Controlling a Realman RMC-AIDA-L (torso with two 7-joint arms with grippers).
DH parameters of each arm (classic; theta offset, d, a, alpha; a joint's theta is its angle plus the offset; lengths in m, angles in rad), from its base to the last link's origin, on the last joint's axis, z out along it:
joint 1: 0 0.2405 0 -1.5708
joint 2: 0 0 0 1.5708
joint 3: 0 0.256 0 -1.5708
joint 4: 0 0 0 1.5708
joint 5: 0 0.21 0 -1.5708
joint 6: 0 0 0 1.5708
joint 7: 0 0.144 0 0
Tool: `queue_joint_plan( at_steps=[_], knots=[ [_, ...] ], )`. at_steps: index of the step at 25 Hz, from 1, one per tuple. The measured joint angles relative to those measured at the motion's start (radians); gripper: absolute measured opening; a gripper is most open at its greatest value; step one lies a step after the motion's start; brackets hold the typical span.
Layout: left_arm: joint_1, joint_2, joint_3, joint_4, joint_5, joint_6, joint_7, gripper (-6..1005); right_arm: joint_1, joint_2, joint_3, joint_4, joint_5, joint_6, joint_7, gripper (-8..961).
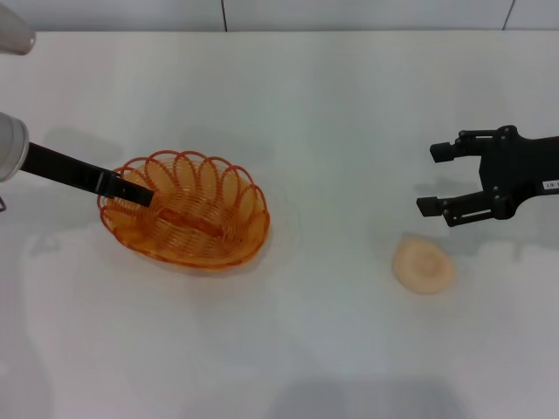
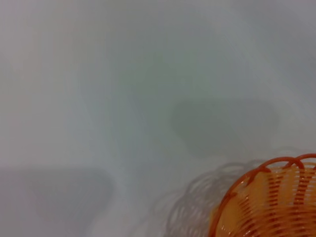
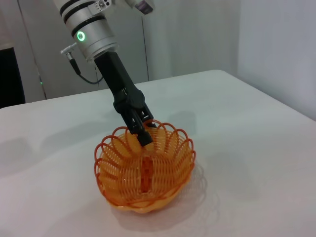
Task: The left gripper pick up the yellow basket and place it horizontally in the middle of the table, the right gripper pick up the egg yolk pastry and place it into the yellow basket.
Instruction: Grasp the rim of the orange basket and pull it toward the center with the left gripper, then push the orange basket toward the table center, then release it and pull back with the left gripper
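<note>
The yellow basket (image 1: pixel 188 214) is left of the middle of the white table (image 1: pixel 332 113). My left gripper (image 1: pixel 131 194) reaches in from the left and is closing on the basket's left rim. The right wrist view shows this gripper at the basket (image 3: pixel 143 177). I cannot tell whether the basket rests on the table or hangs just above it. A corner of the basket (image 2: pixel 269 205) also shows in the left wrist view. The egg yolk pastry (image 1: pixel 423 264) lies on the table at the right. My right gripper (image 1: pixel 431 179) is open and empty, just beyond the pastry.
The table's far edge meets a grey wall (image 1: pixel 349 13) at the back. Bare tabletop (image 1: pixel 332 218) lies between the basket and the pastry. The basket holds nothing.
</note>
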Motion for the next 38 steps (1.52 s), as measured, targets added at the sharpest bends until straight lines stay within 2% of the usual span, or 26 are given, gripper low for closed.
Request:
queue_joint_plan(
  at_steps=[1,7,18,21,28,34,38],
  knots=[
    [0.0,0.0,0.0,0.0,0.0,0.0,0.001,768,0.0,0.0,0.0,0.0,0.0,0.0,0.0,847],
    [0.006,0.0,0.0,-0.001,0.001,-0.02,0.003,532,0.003,0.003,0.0,-0.001,0.0,0.003,0.0,847],
    [0.002,0.0,0.0,-0.001,0.0,-0.016,0.014,194,0.007,0.011,0.0,-0.002,0.0,0.025,0.0,847],
    [0.003,-0.006,-0.001,0.004,-0.008,-0.004,0.015,99,0.008,0.011,0.0,-0.002,0.0,0.032,0.001,846],
    [0.007,-0.026,-0.007,0.022,-0.073,0.057,-0.085,67,0.004,0.011,0.015,-0.012,0.007,0.05,0.009,846],
    [0.039,-0.075,-0.001,0.104,-0.133,0.082,-0.249,77,0.002,0.013,0.055,-0.012,0.007,0.053,0.006,846],
    [0.046,-0.081,0.044,0.114,-0.157,0.076,-0.379,84,0.002,0.003,0.055,-0.012,0.004,0.053,0.003,846]
  ],
)
